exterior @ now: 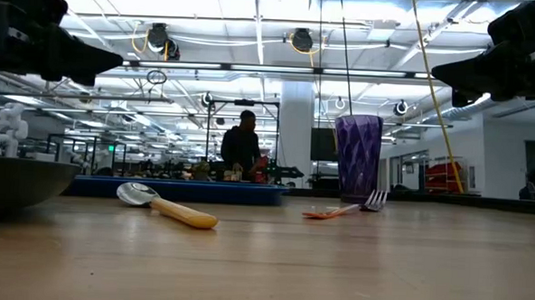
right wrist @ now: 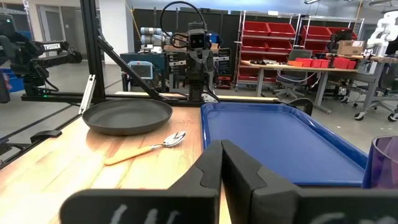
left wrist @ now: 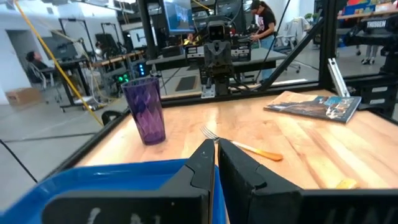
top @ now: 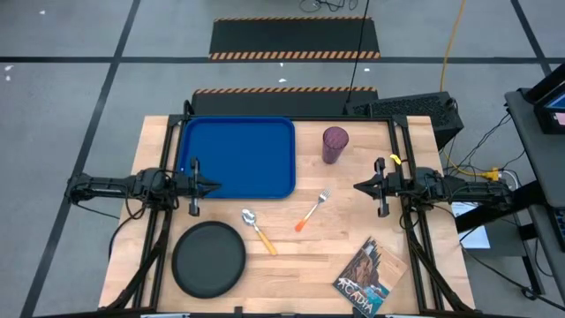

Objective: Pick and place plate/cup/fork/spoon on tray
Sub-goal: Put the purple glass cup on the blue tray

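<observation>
Tray (top: 237, 157) of bright blue plastic lies bare at the far left of the wooden bench (top: 353, 221), with none of the four pieces yet set on it; the whole job, by this look, remains to be done. Black plate (top: 208, 257) rests on the bench at the near left, well apart from the tray's near edge; the spoon (top: 257, 230) lies just beside the plate, its yellow-orange handle pointing toward the near edge; the fork (top: 312, 211) lies toward the middle of the bench, tines aimed at the far side, orange handle nearer; the purple cup (top: 335, 144) stands upright to the right of the tray, near the far edge. Left hand (top: 212, 186) hangs over the tray's near left part, fingers drawn together and gripping nothing; right hand (top: 360, 187) hovers on the opposite side, to the right of the fork and below the cup, likewise closed and empty; neither touches any piece. A magazine (top: 362, 279) sits at the near right corner and has no part in the task. Seen from bench height, the spoon and fork lie flat and the cup stands straight; a person shows in the room far behind. Four picks and four placements are judged still ahead.
</observation>
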